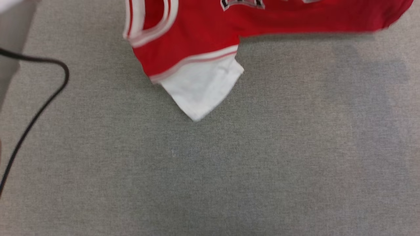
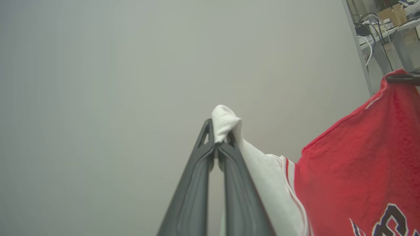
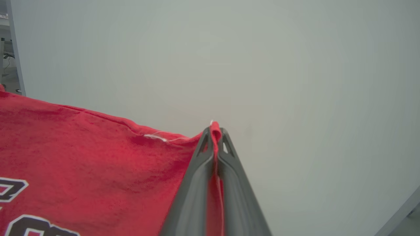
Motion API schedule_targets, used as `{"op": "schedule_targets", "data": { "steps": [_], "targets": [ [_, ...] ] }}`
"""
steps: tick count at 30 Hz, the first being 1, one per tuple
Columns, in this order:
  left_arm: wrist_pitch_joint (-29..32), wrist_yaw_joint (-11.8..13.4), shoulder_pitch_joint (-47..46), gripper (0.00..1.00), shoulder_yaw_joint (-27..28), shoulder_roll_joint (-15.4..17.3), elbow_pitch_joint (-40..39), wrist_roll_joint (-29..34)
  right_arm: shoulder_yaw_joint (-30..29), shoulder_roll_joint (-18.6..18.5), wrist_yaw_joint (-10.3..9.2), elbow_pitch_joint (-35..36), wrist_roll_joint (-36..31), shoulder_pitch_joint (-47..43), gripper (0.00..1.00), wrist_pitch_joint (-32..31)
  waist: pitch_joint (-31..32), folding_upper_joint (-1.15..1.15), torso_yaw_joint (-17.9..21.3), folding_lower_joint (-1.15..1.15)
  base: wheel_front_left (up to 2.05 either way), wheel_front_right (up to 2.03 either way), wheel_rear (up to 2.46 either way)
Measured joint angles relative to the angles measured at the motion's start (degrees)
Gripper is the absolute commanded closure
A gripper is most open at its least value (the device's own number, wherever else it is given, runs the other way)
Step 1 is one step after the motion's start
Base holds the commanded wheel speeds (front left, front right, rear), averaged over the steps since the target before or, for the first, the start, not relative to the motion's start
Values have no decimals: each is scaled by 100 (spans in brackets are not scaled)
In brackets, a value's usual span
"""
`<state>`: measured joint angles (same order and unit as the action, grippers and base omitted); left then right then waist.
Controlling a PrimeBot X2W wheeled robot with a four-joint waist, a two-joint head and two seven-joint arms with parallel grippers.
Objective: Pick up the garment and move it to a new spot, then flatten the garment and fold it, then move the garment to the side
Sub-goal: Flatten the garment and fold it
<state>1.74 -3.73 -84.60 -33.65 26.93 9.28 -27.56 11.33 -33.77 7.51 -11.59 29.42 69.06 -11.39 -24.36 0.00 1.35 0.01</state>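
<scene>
Left claw (image 2: 216, 144) clamped tight on the garment's (image 2: 354, 170) white sleeve tip (image 2: 226, 121), centre of its wrist view; right claw (image 3: 215, 136) pinched closed on a red edge of the cloth, centre of its own view; red fabric runs off to lower left there, with black numerals (image 3: 19, 226); head view: garment along the top edge, a white sleeve (image 1: 200, 88) pointing down at upper centre over the grey counter (image 1: 262, 170); black cable (image 1: 39, 108) at left.
</scene>
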Motion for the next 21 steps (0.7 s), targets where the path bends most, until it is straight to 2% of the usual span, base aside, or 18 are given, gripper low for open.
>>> {"op": "schedule_targets", "data": {
  "steps": [4,12,16,21],
  "targets": [
    [-41,-169,-1077,100,24,-174,595,82,137,53,0,-528,-412,1110,100,64,-403,0,28,0,0,0,0],
    [-194,-300,-2681,100,48,-358,1571,113,492,142,1,-1593,-711,2930,100,425,-1002,0,63,0,0,0,0],
    [-366,-335,-2977,100,-40,-367,1996,79,801,210,1,-2063,-713,3368,100,698,-1189,0,84,0,0,0,0],
    [-679,-358,-2742,100,-233,-363,2425,-85,1228,305,1,-2570,-571,3300,100,1115,-1253,0,87,1,0,0,0]
  ]
}}
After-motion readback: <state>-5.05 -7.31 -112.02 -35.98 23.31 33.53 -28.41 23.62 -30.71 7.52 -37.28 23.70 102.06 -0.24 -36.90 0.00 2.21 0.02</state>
